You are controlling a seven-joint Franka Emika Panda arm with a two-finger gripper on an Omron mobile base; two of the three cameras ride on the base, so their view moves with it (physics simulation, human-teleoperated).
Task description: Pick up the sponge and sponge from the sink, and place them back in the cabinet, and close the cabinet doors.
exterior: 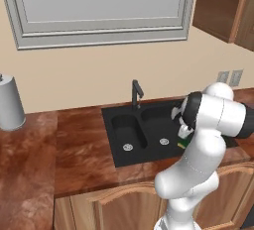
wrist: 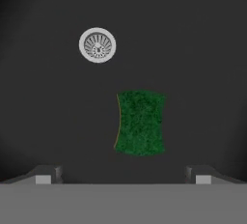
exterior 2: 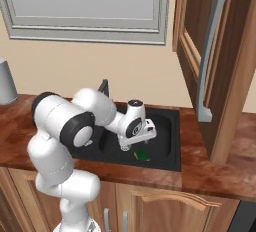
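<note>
A grey paper roll (exterior: 10, 102) stands at the left of the reddish-brown worktop (exterior: 74, 149); the black sink (exterior: 124, 125) sits under a grey window (exterior: 99, 6); the pincer (exterior 2: 134, 145) hangs wide open over a sponge (wrist: 140, 122) on the basin floor; a cabinet door (exterior 2: 220, 61) stands open at right.

Two flanking base views; hand view over sink (wrist: 43, 97)

You see the reddish-brown counter (exterior: 74, 140) | black sink (exterior: 116, 147) set into it — one sponge (wrist: 140, 122) flat on the basin floor, near the drain (wrist: 97, 45) | grey canister (exterior: 10, 102) standing at far left
</note>
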